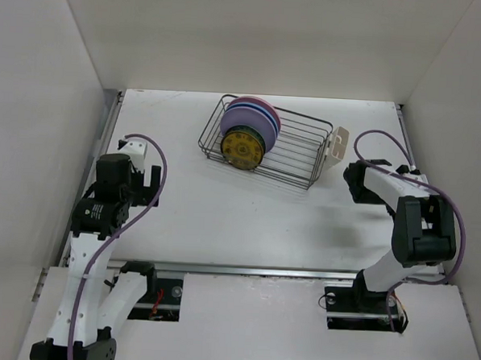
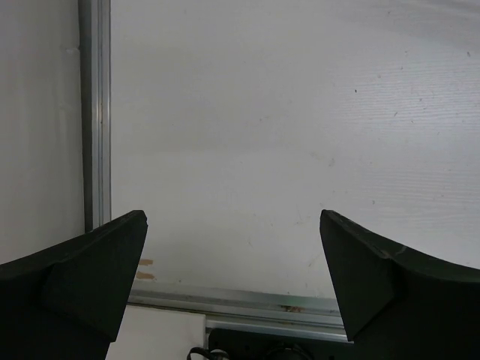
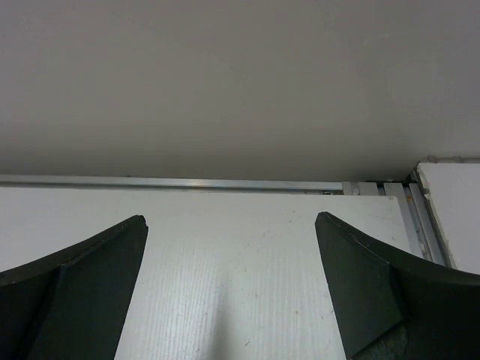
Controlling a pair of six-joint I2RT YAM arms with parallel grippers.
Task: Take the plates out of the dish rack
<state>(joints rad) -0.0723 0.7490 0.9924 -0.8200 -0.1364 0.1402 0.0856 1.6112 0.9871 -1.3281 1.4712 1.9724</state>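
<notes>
At the upper middle of the top view, the dish rack (image 1: 294, 155) stands on the table (image 1: 222, 219), with the plates (image 1: 249, 132) upright in its left end. The left gripper (image 1: 142, 173) is well apart at the left. The right gripper (image 1: 356, 178) is near the table's right edge.

In the left wrist view, the jaws are wide apart above the table.

In the right wrist view, the jaws are also wide apart.
</notes>
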